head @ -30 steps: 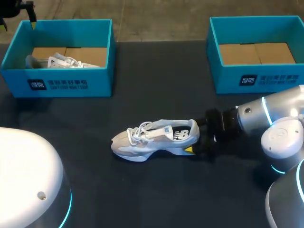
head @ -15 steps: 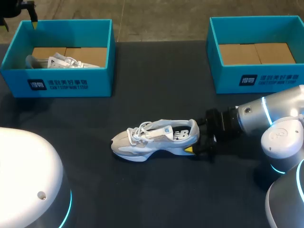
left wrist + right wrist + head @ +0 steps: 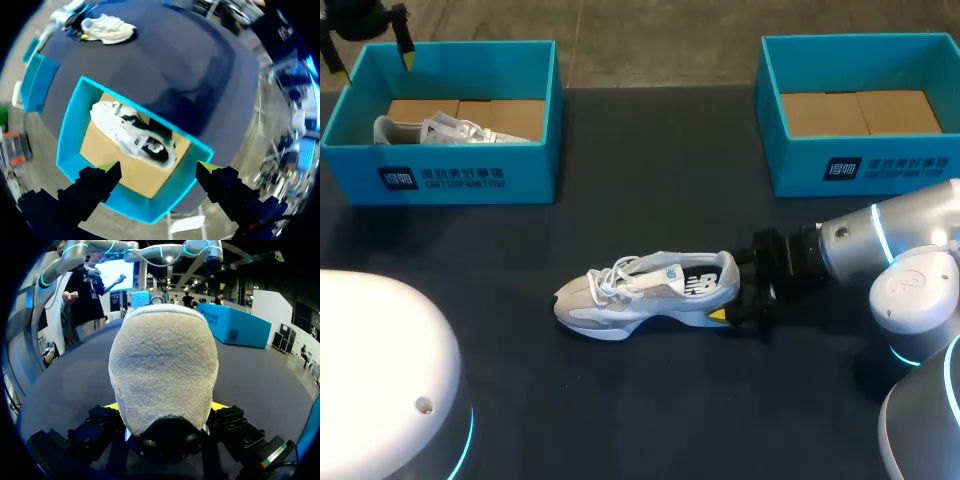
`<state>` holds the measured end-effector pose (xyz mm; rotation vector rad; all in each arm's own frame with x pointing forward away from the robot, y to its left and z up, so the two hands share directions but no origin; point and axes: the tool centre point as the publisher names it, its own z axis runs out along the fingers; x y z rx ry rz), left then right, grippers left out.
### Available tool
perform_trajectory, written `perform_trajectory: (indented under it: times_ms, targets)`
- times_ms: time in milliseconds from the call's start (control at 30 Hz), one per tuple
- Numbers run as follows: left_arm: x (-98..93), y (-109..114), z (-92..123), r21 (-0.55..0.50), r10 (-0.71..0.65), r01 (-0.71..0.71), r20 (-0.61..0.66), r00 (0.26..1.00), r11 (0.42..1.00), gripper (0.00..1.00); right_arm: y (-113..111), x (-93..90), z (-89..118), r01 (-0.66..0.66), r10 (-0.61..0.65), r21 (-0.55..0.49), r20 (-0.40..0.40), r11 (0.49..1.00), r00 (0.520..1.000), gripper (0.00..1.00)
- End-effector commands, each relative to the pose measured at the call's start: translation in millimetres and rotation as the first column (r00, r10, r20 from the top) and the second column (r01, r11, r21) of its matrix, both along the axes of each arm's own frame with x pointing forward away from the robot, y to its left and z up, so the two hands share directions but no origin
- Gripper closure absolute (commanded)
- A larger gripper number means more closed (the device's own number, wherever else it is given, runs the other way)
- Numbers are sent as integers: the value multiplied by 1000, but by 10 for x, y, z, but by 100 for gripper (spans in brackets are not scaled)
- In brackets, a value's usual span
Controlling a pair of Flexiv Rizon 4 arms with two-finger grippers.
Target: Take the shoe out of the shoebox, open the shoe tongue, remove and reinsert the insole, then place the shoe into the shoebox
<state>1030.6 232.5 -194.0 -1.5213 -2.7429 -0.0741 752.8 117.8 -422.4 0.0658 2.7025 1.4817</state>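
Note:
A grey-and-white shoe (image 3: 645, 290) lies on its sole in the middle of the dark table, toe to the left. My right gripper (image 3: 732, 290) is shut on its heel; in the right wrist view the padded heel (image 3: 162, 370) fills the space between the yellow tips, which press on it from both sides. A second white shoe (image 3: 450, 130) rests in the left blue shoebox (image 3: 470, 175). My left gripper (image 3: 370, 58) hangs open over that box's far left corner. In the left wrist view its fingers (image 3: 107, 170) straddle the box (image 3: 70, 130) and the shoe inside (image 3: 132, 135).
The right blue shoebox (image 3: 860, 165) stands at the back right, holding only its cardboard floor. My left arm's white base (image 3: 380, 380) fills the front left corner, my right arm's body (image 3: 910, 300) the front right.
My left gripper has shifted a little to the right and toward the left box. The right gripper and the shoe on the table have stayed put.

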Motion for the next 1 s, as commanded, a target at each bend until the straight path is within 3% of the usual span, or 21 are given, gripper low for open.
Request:
perform_trajectory:
  times_ms: [33, 200, 367, 633, 1000]
  targets:
    - [-352, -135, 85, 2, 261, -261, 35, 965, 965, 0, 21, 11, -2, 1, -1, -2, 0, 1000, 1000, 100]
    - [-538, -223, 89, -62, 552, -551, 0, 834, 832, 0, 21, 11, -2, 1, -1, -2, 0, 1000, 1000, 100]
    - [-653, -385, 59, -83, 728, -727, -18, 685, 682, 0, 21, 11, -2, 1, -1, -2, 0, 1000, 1000, 100]
    - [-788, -679, 6, -116, 871, -869, -44, 489, 482, 0, 21, 11, -2, 1, -1, -2, 0, 1000, 1000, 100]
    - [-788, -679, 6, -116, 871, -869, -44, 489, 482, 0, 21, 11, -2, 1, -1, -2, 0, 1000, 1000, 100]
